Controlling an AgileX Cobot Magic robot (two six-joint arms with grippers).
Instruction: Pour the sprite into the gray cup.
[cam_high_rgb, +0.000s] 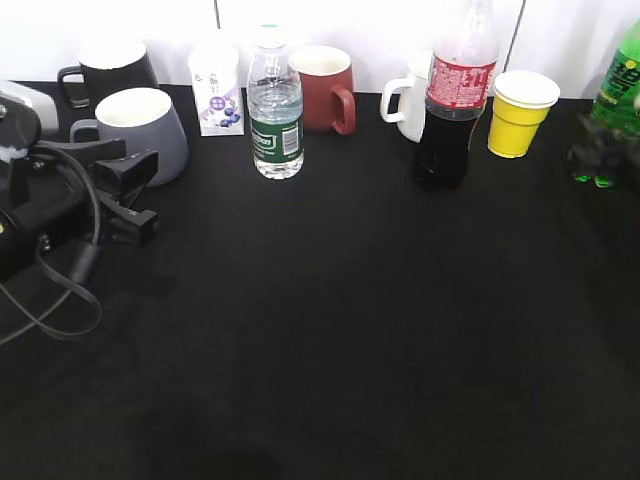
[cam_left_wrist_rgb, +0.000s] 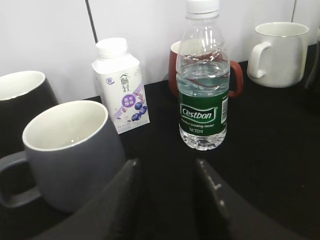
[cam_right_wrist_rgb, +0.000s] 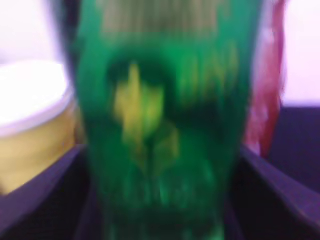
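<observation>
1. At the table's far right corner, the right gripper is open around the lower body of the sprite bottle, which stands upright; the wrist view is blurred, with the fingers on either side of the green body.
2. Just left of it stands a yellow paper cup, then a cola bottle.
3. Near the far left corner, the left gripper hangs open beside the gray cup, not touching it.
4. A water bottle and a small milk carton stand behind on the black table.
</observation>
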